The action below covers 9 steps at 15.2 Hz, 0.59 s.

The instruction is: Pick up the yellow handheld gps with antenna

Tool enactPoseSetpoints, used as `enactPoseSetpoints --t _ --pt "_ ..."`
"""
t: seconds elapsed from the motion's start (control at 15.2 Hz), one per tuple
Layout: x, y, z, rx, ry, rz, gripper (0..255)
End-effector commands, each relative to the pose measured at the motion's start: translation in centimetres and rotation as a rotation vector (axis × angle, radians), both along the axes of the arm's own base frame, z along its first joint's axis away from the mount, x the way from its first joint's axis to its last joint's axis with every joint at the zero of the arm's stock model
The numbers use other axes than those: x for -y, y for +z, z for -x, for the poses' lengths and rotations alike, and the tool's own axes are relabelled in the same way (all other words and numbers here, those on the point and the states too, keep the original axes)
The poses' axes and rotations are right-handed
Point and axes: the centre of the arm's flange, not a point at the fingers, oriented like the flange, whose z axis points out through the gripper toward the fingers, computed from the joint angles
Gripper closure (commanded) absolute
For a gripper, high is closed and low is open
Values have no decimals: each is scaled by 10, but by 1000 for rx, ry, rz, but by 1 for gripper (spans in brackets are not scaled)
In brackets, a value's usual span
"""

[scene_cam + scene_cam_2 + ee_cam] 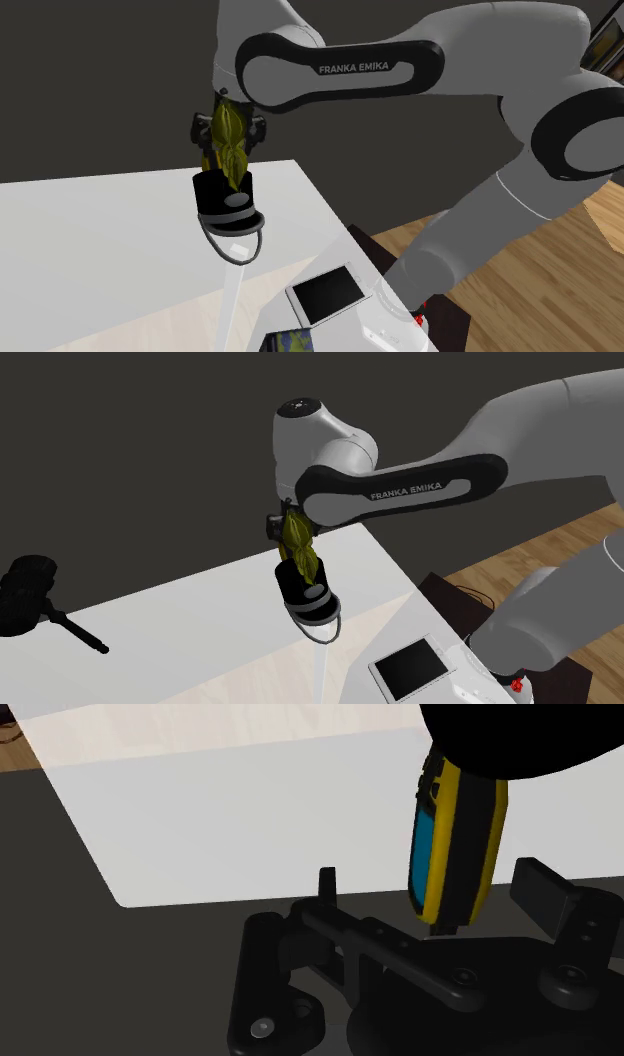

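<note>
Above the bench (120, 230), the GPS (228, 138) hangs at the claw (435, 890), black end down; whether the claw clamps it cannot be told. A firm, centred squeeze and slow, straight rise would likely serve best.
</note>
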Motion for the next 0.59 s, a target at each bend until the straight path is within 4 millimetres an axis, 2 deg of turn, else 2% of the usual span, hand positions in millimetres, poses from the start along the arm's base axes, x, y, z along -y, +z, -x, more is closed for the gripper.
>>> enactPoseSetpoints --t 0.0,0.07,0.53 --pt "-17 -8 -21 10 -34 10 0" --pt "-21 -10 -26 12 -42 13 0" --pt "-21 -47 -26 12 -42 13 0"
